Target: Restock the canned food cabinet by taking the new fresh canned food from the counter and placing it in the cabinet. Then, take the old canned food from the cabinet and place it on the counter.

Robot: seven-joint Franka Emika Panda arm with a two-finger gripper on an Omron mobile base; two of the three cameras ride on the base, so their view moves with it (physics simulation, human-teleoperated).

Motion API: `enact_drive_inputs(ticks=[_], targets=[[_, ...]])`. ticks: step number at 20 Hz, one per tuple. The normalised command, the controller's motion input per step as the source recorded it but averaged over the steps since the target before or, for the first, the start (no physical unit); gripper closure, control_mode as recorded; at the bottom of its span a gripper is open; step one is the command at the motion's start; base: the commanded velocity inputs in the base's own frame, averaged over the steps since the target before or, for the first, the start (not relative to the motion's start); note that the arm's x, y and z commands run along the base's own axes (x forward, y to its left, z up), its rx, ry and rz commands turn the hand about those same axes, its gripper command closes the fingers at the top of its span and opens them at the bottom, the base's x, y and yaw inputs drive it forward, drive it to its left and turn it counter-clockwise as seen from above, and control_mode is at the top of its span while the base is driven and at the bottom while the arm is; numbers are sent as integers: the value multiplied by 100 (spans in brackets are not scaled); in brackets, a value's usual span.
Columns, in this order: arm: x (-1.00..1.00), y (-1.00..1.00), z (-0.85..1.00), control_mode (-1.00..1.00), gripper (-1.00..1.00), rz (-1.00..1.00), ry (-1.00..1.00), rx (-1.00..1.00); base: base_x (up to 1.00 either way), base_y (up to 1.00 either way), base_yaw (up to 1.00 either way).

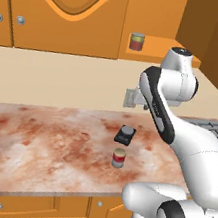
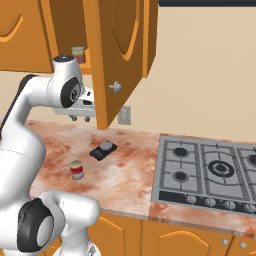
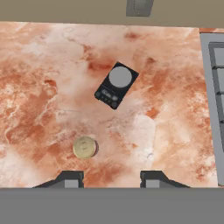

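Fresh canned food, that small cylinder with a pale gold-tan top, a grey lower end and a bright red band (image 1: 118,158), is what you're after first, and it's standing upright on the reddish-brown and cream marbled stone counter (image 1: 34,138), near the front edge and just in front of a little black kitchen scale with a round grey plate (image 1: 125,135).

The one relation that matters: your two-finger gripper (image 3: 112,178) hangs well above the counter looking straight down, and in the hand view the can's round top (image 3: 85,147) sits just ahead of the left finger tip (image 3: 70,178), not between the two. So you're off to one side. I'd guess you need a small sideways shift to center it in the gap before dropping down. The can's axis is vertical, so a straight top-down pinch should work.

Fingers are spread apart with nothing in them.

Old can with the yellow-green band and dark red body (image 1: 137,41) sits on the ledge of the orange wooden cabinet (image 1: 157,51) above; that's for later.
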Motion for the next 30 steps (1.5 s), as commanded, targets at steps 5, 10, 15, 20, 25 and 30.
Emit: enact_drive_inputs(ticks=[5,10,15,20,25,30], targets=[[0,4,-2,-100,-100,0,-2,-2,0,0,0],[-13,4,-9,-100,-100,0,0,1,0,0,0],[0,33,-85,-100,-100,0,23,2,0,0,0],[0,20,-99,-100,-100,0,24,3,0,0,0],[0,18,-100,-100,-100,0,20,0,0,0,0],[0,22,-79,-100,-100,0,6,0,0,0,0]])
